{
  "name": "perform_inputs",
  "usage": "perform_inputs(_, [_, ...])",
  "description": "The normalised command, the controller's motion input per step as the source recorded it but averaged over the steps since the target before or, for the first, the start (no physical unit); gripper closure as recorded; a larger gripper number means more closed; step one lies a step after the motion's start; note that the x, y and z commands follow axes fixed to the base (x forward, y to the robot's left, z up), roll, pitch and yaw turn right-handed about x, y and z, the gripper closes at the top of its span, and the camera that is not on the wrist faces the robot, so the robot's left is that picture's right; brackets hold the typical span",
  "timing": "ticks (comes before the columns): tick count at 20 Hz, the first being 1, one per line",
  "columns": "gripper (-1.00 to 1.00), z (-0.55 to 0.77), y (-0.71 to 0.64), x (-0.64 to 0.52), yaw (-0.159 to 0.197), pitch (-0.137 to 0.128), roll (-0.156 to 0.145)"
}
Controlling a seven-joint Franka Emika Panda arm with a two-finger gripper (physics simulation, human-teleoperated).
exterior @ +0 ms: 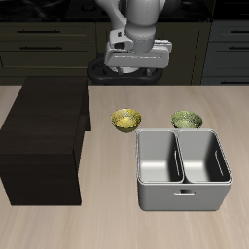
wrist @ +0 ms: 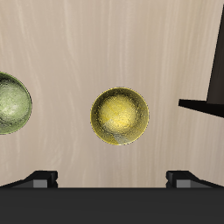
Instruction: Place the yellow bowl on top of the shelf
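While gripper hangs empty, fingers seemingly spread, yellow bowl rests on wood table; dark cabinets behind.

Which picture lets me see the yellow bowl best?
The wrist view: the yellow bowl sits big, seen straight from above, with its mottled inside clear. In the exterior view the bowl is small, on the table between the shelf and the green bowl.

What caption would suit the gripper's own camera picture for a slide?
Looking straight down: the yellow bowl on the wooden table, an olive-green bowl beside it, the shelf corner nearby.
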Motion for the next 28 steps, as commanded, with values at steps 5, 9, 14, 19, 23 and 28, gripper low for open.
perform_inputs(5, [-1.0,-0.33,0.04,0.09,0.007,0.047,0.009])
perform_inputs(9, [-1.0,-0.53,0.05,0.09,0.028,0.061,-0.002])
perform_inputs(14, [-1.0,-0.43,0.04,0.02,-0.012,0.044,0.012])
perform_inputs(19, [-1.0,-0.33,0.03,0.0,0.009,0.02,-0.001])
perform_inputs(23, [-1.0,-0.33,0.02,-0.01,0.002,-0.002,0.001])
perform_inputs(28, [-1.0,-0.37,0.04,0.01,-0.002,0.044,0.001])
